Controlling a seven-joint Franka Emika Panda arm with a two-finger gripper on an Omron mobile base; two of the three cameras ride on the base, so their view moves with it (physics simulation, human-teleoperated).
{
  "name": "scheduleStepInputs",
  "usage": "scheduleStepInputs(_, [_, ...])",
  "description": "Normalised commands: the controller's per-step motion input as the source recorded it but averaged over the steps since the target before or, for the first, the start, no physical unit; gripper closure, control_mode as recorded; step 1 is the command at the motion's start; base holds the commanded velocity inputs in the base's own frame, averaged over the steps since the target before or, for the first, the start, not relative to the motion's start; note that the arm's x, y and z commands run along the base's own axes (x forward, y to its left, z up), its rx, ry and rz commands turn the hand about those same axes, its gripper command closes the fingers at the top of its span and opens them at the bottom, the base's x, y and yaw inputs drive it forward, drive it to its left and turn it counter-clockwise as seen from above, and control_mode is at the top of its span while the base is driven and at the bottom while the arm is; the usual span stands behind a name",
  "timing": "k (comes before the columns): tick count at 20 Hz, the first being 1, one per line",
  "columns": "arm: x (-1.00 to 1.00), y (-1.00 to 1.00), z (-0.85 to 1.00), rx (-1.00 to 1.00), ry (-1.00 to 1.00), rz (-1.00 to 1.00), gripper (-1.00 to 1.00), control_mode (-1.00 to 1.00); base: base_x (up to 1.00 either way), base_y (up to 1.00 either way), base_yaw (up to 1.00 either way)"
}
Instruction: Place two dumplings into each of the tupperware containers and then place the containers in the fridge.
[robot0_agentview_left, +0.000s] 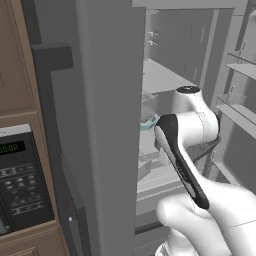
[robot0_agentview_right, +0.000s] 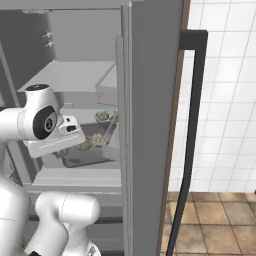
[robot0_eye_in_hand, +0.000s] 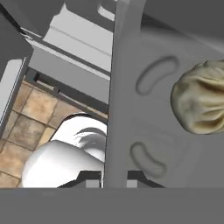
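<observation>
While the white arm reaches forward into the open fridge (robot0_agentview_right: 150, 100), its hand sits level with a middle shelf, wrist turned so the flat white hand block points in toward the compartment. From the right base view the gripper (robot0_agentview_right: 89, 141) meets the near rim of the dark grey container (robot0_agentview_right: 82, 157), a shallow rectangular tub with rounded corners, hovering at shelf height inside the fridge. Tan, crinkled dumplings (robot0_agentview_right: 92, 142) lie in it, right by the hand. Just behind, deeper on the shelf, there's the light blue container (robot0_agentview_right: 106, 116), smaller, with beige lumps inside too.

Over to the hand view: the grey tub wall (robot0_eye_in_hand: 120, 109) runs straight up between the finger tips, smooth and matte, with oval dimples pressed into its floor. One dumpling (robot0_eye_in_hand: 201, 100) fills the right side, pale beige, pleated folds gathered to a point. Jaws pressed close together, pinching that thin rim.

In the left base view the arm's dark-striped forearm angles up from lower right, past the brushed grey fridge door, beside a dark microwave panel (robot0_agentview_left: 20, 175) set in brown cabinetry (robot0_agentview_left: 15, 60).
</observation>
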Motion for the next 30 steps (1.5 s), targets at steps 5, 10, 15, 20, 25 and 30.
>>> scheduleStepInputs(5, [0.43, 0.01, -0.05, -0.15, 0.08, 0.35, 1.0, -1.0, 0.0, 0.0, 0.0])
scheduleStepInputs(10, [0.34, 0.0, -0.16, -0.04, 0.0, 0.41, 1.0, -1.0, 0.0, 0.0, 0.0])
scheduleStepInputs(15, [0.11, 0.01, -0.43, 0.0, -0.18, 0.44, 1.0, -1.0, 0.0, 0.0, 0.0])
scheduleStepInputs(20, [0.27, 0.01, -0.23, 0.0, -0.11, 0.5, 1.0, -1.0, 0.0, 0.0, 0.0])
scheduleStepInputs(25, [0.65, 0.16, -0.03, -0.16, 0.26, 0.48, 1.0, -1.0, 0.0, 0.0, 0.0])
scheduleStepInputs(30, [0.69, 0.46, -0.18, -0.18, 0.11, 0.34, 1.0, -1.0, 0.0, 0.0, 0.0])
